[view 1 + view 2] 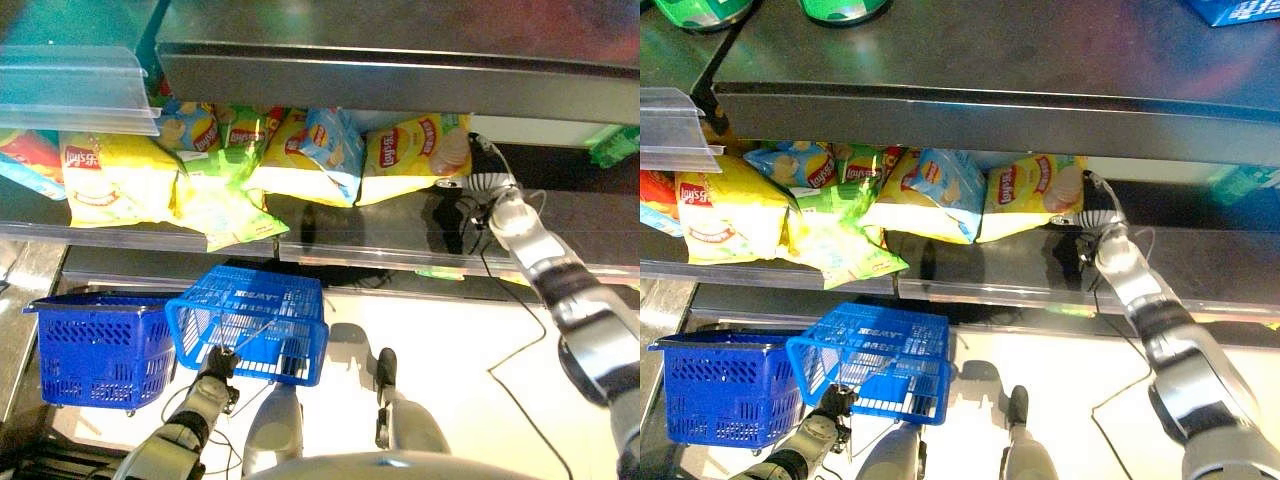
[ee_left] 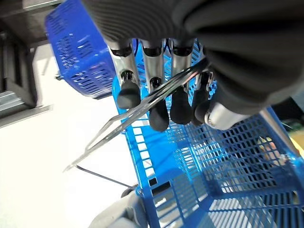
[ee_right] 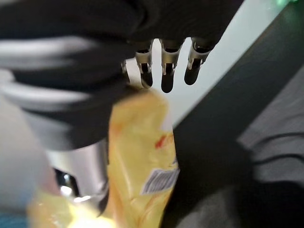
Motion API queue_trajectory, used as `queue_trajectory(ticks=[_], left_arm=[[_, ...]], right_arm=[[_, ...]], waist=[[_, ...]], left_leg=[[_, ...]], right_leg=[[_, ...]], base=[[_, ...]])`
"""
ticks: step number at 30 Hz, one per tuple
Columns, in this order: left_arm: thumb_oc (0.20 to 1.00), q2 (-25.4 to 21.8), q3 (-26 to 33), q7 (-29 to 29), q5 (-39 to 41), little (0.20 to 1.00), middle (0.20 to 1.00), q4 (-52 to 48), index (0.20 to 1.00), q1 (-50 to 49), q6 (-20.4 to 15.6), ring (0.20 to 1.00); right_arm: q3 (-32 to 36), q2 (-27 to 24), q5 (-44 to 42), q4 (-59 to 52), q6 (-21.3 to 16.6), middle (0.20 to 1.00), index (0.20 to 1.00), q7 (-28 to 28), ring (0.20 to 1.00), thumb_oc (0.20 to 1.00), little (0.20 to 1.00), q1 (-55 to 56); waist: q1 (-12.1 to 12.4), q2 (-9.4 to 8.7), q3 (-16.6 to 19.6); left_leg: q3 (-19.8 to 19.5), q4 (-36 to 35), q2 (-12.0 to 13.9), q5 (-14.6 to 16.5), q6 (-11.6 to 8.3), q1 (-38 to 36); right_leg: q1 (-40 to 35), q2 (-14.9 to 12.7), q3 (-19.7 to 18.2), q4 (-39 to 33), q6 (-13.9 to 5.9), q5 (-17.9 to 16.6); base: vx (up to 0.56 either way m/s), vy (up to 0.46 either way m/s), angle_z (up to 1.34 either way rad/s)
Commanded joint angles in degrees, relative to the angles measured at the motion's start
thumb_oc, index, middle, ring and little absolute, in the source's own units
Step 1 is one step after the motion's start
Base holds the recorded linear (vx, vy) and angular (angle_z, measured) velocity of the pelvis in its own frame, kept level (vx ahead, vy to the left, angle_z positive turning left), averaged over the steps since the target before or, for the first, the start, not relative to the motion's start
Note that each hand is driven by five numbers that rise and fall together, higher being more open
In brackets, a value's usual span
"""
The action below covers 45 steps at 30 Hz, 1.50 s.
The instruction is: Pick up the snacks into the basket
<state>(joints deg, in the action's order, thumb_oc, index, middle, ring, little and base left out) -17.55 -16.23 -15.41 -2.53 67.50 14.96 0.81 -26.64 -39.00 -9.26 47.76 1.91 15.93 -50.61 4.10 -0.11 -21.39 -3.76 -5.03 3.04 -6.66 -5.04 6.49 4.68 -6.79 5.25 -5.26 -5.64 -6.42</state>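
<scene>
A yellow chip bag (image 1: 415, 150) lies on the dark shelf (image 1: 380, 235), at the right end of a row of snack bags. My right hand (image 1: 1095, 215) reaches to that bag's right edge. In the right wrist view the yellow bag (image 3: 137, 156) passes between the thumb and the fingers (image 3: 166, 76), which are still open. Below the shelf hangs a light blue wire basket (image 1: 250, 325), empty as far as I can see. My left hand (image 1: 215, 365) grips its thin metal handle (image 2: 109, 133), fingers (image 2: 159, 111) curled over the wire.
Several more yellow, blue and green chip bags (image 1: 215, 205) fill the shelf to the left. A second, darker blue basket (image 1: 100, 350) stands at the lower left. An upper metal shelf (image 1: 400, 60) overhangs the bags. Green cans (image 1: 840, 8) stand on top.
</scene>
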Motion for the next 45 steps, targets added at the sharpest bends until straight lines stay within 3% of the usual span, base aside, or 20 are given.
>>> queue_trajectory(ticks=[1, 10, 18, 19, 20, 29, 37, 45], left_arm=[[0.2, -4.9, -4.0, -2.4, 0.3, 0.2, 0.2, 1.2, 0.2, -0.8, 0.4, 0.2], [0.2, -6.4, -3.9, -2.7, 0.8, 0.2, 0.2, -0.6, 0.2, -1.8, 0.1, 0.2], [0.2, -6.4, -2.6, -3.5, 2.3, 0.2, 0.2, -3.5, 0.2, -3.9, -0.5, 0.2], [0.2, -6.3, -2.6, -3.8, 2.5, 0.2, 0.2, -4.1, 0.2, -4.1, -0.5, 0.2], [0.2, -6.3, -2.6, -3.8, 2.4, 0.2, 0.2, -4.6, 0.2, -4.3, -0.4, 0.2], [0.2, -6.8, -2.2, -4.4, 2.5, 0.2, 0.2, -7.2, 0.2, -4.0, -0.3, 0.2], [0.2, -6.0, 1.1, -4.4, 2.0, 0.2, 0.2, -5.4, 0.2, -2.6, 0.4, 0.2], [0.2, -5.1, 3.4, -2.0, 1.0, 0.2, 0.2, -1.9, 0.2, -2.8, 1.3, 0.2]], right_arm=[[-0.8, -1.9, -2.2, 1.9, -0.5, 1.0, 1.0, 1.0, 1.0, 1.0, 1.0, -6.3], [0.7, -4.2, -4.3, 6.9, -0.5, 1.0, 1.0, 1.9, 1.0, 1.0, 1.0, -10.8], [6.0, -5.3, -10.3, 10.3, -1.7, 1.0, 1.0, 3.7, 1.0, 1.0, 1.0, -10.8], [6.6, -4.7, -10.8, 10.7, -1.9, 0.95, 0.95, 3.9, 0.95, 0.95, 0.95, -10.0], [6.7, -4.3, -10.4, 10.7, -2.0, 0.2, 0.2, 3.8, 0.2, 0.2, 0.2, -9.5], [7.6, 1.5, -7.9, 9.2, -1.9, 0.2, 0.2, 3.4, 0.2, 0.2, 0.2, -3.5], [16.7, -0.3, -7.0, -9.1, -4.1, 0.2, 0.2, 3.8, 0.2, 0.2, 0.2, 13.5], [29.3, -3.8, -15.6, -18.3, -7.2, 0.2, 0.2, 2.3, 0.2, 0.2, 0.2, 25.9]], waist=[[1.5, -1.81, 0.5], [3.3, -1.02, -1.0], [5.2, 0.99, -2.6], [5.4, 1.23, -2.8], [5.6, 1.4, -2.8], [5.7, 2.16, -3.7], [1.5, 1.58, -3.6], [-2.7, 1.29, 0.7]], left_leg=[[-0.9, 0.0, -5.1, 1.2, 3.92, 3.6], [-2.5, 0.0, -6.4, 0.5, 3.65, 7.2], [-4.1, 0.0, -7.9, 0.1, 3.7, 10.0], [-4.2, 0.0, -8.0, 0.0, 3.68, 10.2], [-4.4, 0.0, -8.1, 0.0, 3.71, 10.5], [-4.0, 0.0, -7.7, -0.1, 3.73, 10.4], [-1.7, 0.0, -6.6, 0.7, 3.92, 8.2], [1.5, 0.0, -6.2, 2.8, 4.27, 4.0]], right_leg=[[3.3, 0.0, -2.8, 2.4, -1.89, 1.2], [4.4, -1.2, -0.3, 1.0, -2.56, 0.5], [5.1, -2.7, 1.6, 0.6, -3.2, 0.4], [5.2, -2.8, 1.9, 0.6, -3.27, 0.4], [5.2, -2.9, 2.1, 0.5, -3.31, 0.4], [5.9, -2.1, 1.3, 0.5, -3.05, 0.6], [6.4, -1.1, -1.8, 1.2, -2.47, 0.7], [5.1, 0.0, -5.4, 0.9, -2.24, 0.8]], base=[[0.01, 0.063, 0.04], [0.04, 0.046, 0.14], [0.05, 0.041, 0.14], [0.03, 0.016, 0.12], [0.02, 0.016, 0.11], [0.0, 0.001, 0.01], [-0.04, -0.01, -0.12], [0.02, -0.011, -0.22]])
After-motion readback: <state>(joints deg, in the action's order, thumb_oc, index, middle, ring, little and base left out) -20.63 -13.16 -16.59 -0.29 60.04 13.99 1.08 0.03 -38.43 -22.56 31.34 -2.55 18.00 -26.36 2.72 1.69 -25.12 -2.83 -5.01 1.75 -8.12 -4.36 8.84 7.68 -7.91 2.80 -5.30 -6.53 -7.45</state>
